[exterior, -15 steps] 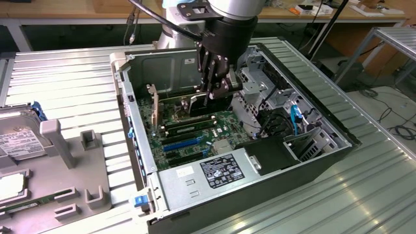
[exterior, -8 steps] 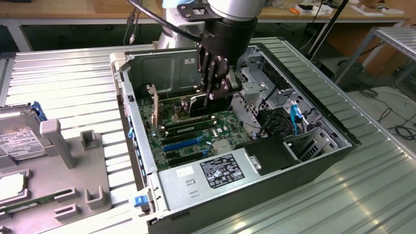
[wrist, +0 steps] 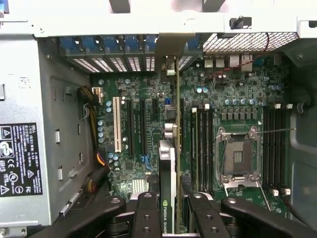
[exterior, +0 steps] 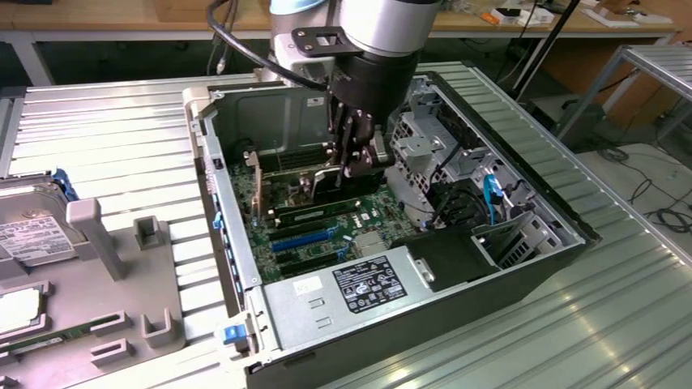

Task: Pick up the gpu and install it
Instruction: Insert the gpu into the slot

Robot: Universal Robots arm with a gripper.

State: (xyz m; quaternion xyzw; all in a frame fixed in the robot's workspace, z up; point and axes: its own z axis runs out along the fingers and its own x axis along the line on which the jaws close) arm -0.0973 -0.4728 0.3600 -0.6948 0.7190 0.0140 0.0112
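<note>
The graphics card (wrist: 167, 213) has a green eye logo on its edge, followed by white letters reading NVIDIA. After that comes QUAD, with the rest of the word running out of view. The black sticker (wrist: 20, 158) on the power supply box shows white warning triangles and round approval marks, but its lines of print are too small to read. In the exterior view, the white label (exterior: 24, 239) on the hard drive also has print too fine to read.

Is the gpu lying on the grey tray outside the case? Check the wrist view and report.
No, the gpu stands edge-on, clamped in the gripper above the motherboard.
</note>
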